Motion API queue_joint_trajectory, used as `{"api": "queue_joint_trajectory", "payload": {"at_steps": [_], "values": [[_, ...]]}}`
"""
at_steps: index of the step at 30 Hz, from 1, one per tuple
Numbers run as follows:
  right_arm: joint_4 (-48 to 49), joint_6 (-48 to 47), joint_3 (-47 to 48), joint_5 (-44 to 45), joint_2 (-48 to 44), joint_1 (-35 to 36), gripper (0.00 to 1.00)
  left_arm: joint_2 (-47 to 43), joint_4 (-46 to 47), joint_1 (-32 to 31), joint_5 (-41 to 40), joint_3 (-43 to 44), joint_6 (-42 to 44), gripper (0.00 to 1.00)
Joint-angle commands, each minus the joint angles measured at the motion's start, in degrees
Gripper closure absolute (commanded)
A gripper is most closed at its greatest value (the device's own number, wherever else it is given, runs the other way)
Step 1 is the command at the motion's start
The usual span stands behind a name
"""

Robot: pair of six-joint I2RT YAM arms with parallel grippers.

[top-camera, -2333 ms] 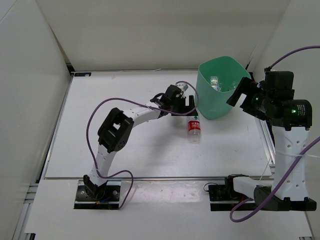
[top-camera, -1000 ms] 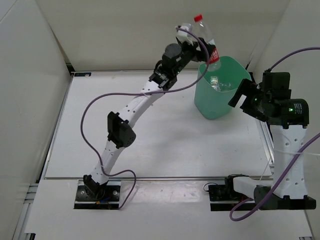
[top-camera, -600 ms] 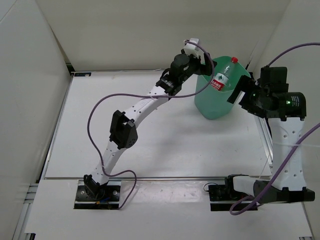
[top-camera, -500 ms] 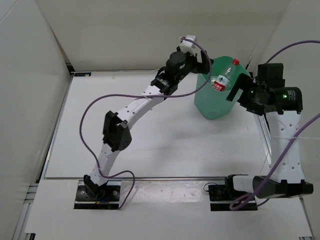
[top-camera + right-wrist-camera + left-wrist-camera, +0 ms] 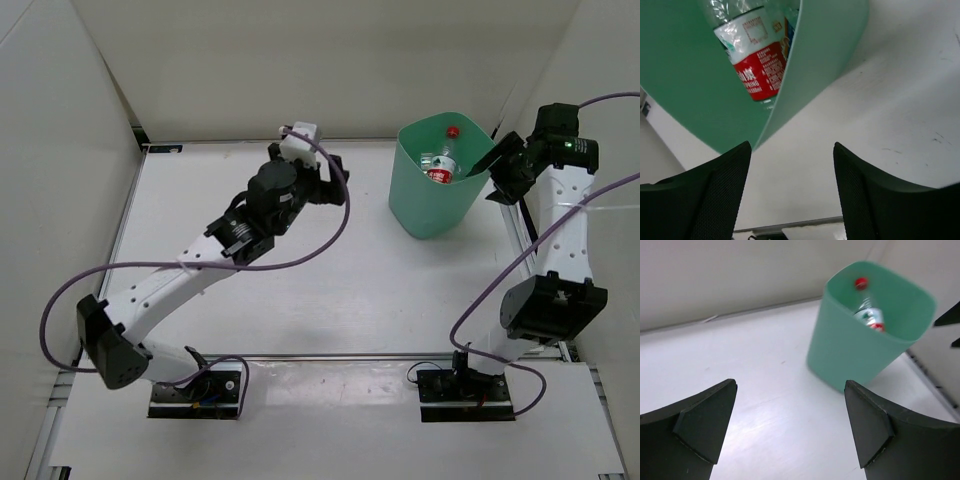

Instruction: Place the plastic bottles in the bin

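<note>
The mint-green bin (image 5: 432, 205) stands at the far right of the table. The red-capped bottle (image 5: 446, 160) with the red-white label stands tilted inside it, with another clear bottle (image 5: 429, 161) beside it. The other bottles are hidden. My left gripper (image 5: 335, 180) is open and empty, above the table to the left of the bin. The left wrist view shows the bin (image 5: 850, 350) and the bottle (image 5: 868, 315) ahead of the open gripper (image 5: 790, 430). My right gripper (image 5: 497, 172) is open and empty just right of the bin. Its wrist view shows the bin (image 5: 685, 95), the bottle's label (image 5: 759, 67) and the open gripper (image 5: 792, 195).
White walls enclose the table at the back and on both sides. A metal rail (image 5: 522, 250) runs along the table's right edge beside the right arm. The left arm's purple cable (image 5: 300, 262) hangs over the middle of the table.
My left gripper let the red-capped bottle drop into the bin, then drew back left, away from the bin. My right arm swung down and back beside the bin.
</note>
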Motion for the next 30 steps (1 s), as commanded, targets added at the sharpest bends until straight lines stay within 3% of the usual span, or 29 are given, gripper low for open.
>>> {"api": "queue_joint_trajectory", "payload": {"at_steps": [1, 7, 8, 18, 25, 30], "values": [[7.32, 3.77, 2.80, -10.02, 4.07, -1.14, 0.33, -6.22, -6.20, 0.35, -6.43, -6.64, 0.98, 0.00], [8.38, 5.36, 8.43, -11.26, 11.81, -1.14, 0.41, -11.78, -11.31, 0.35, -8.91, -11.85, -0.16, 0.00], [8.39, 5.36, 9.13, -11.26, 12.61, -1.14, 0.49, -12.48, -11.84, 0.35, -9.78, -11.85, -0.16, 0.00], [8.39, 8.43, 2.91, -11.96, 10.17, -1.67, 0.87, -14.68, -15.44, 1.40, -13.13, -11.32, 0.37, 0.00], [6.72, 10.98, -2.63, -11.79, -0.20, -1.67, 0.94, -16.97, -16.59, 1.40, -13.13, -12.38, -1.47, 0.00], [0.23, 10.46, -3.96, -8.45, -6.35, -1.67, 0.94, -19.42, -17.12, 1.40, -13.65, -12.38, -2.53, 0.00]]}}
